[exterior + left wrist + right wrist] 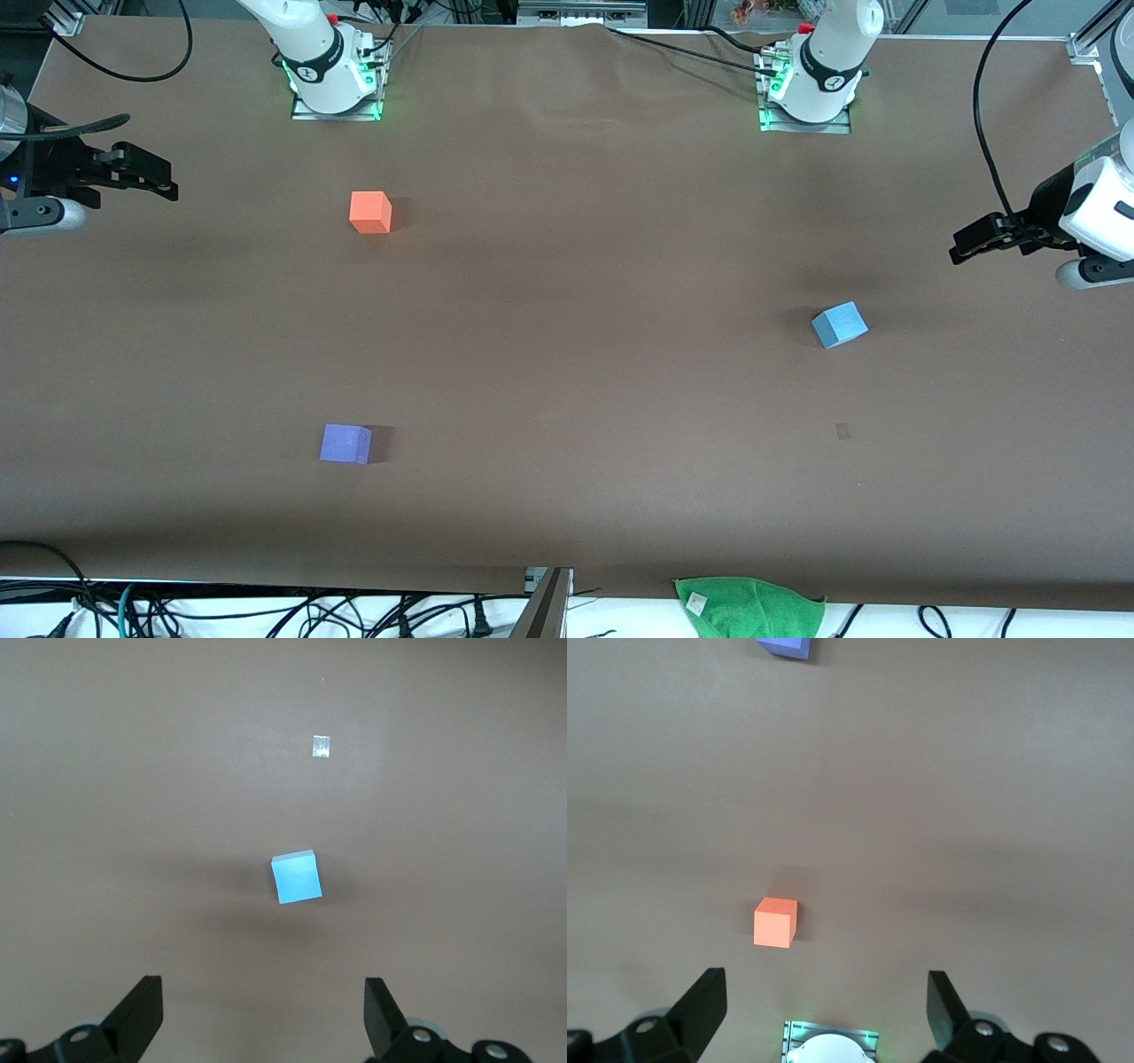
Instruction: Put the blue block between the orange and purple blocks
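Bimanual block-placing task, start configuration. The blue block rests on the brown table toward the left arm's end, well apart from the other two cubes. The orange block and the purple block both lie toward the right arm's end, the orange one farther from the front camera and the purple one nearer to it, with bare table between them.

The left gripper hangs in the air at the left arm's end of the table, jaws spread wide and holding nothing. In the left wrist view the blue block sits ahead of the open left gripper, roughly centred between the two fingers and untouched. The block is a cube with no long axis, though it sits turned slightly askew to the finger line. A small pale tape mark lies on the table farther from the gripper than the block.

The right gripper waits over the right arm's end of the table, likewise wide open and empty. Its wrist view shows the orange block and a corner of the purple block.

Judgement: the left arm is clearly the nearer to the blue block, so the pick falls to it, followed by a long carry toward the gap between orange and purple
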Available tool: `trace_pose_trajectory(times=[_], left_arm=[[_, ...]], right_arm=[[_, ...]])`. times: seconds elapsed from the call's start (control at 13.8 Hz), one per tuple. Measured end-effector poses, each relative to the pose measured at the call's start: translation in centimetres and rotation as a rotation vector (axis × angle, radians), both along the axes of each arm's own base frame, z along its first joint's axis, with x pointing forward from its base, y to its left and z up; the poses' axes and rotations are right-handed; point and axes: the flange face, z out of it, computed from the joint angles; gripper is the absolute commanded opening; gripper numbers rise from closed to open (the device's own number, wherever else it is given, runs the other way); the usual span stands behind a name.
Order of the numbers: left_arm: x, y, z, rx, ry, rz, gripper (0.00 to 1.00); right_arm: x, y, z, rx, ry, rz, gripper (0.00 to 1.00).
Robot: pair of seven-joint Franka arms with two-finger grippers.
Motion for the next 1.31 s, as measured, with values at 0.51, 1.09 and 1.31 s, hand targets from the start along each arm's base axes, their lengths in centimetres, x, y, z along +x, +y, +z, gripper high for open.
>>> trace_pose_trajectory(times=[0.51,1.09,1.31], left_arm=[[-0.1,0.0,-0.1,0.000,0.009,0.000,1.00],[1.1,-0.5,-6.8,-0.008,0.061,-0.009,1.00],[1.6,-0.9,-15.8,-0.014,0.064,-0.011,1.00]], right_arm=[[0.1,0.0,-0.1,0.000,0.002,0.000,1.00],[0.3,-0.1,-0.2,0.000,-0.002,-0.002,1.00],[0.3,-0.1,-0.2,0.000,-0.007,-0.002,1.00]])
